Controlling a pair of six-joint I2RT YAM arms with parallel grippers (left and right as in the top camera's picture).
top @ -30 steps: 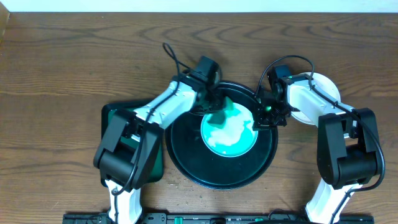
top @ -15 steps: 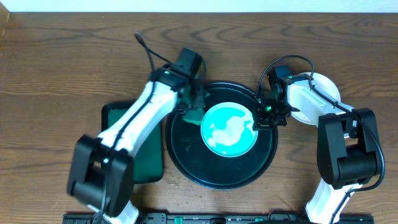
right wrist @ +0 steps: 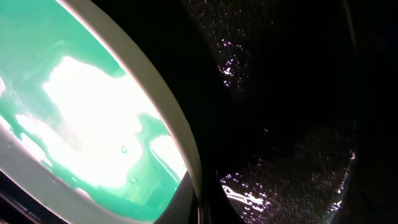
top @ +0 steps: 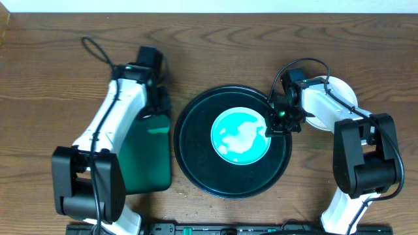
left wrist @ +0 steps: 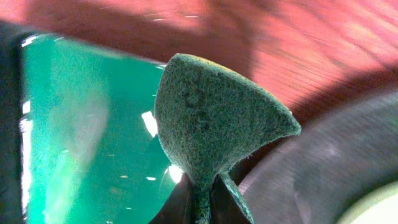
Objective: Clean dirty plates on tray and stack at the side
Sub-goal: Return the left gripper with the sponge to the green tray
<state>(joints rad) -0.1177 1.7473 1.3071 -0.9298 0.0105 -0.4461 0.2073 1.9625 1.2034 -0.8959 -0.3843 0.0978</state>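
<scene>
The bench is dark brown wood with strong grain, bare across its far half. A pale strip runs along its far edge, and I cannot tell whether that is wall or floor. At the near edge a black rail is cut off by the frame.

The round dark tray sits in the middle of the bench. One plate lies inside it, towards the right, with teal smears around a pale centre. My right jaws are pressed together on its right rim, pinching the plate. From the right wrist the rim runs down into my fingertips, but the tips themselves are lost in shadow. The tray floor beside it is black and speckled with droplets.

My left arm reaches out over the rectangular green tray, just left of the round one. My left jaws are closed on a green scouring pad, which fans out above them. Overhead, the pad is too dark to pick out against the green tray.

Beside the round tray on the right lies a second plate, white and mostly covered by my right arm. I cannot tell whether it is one plate or several
</scene>
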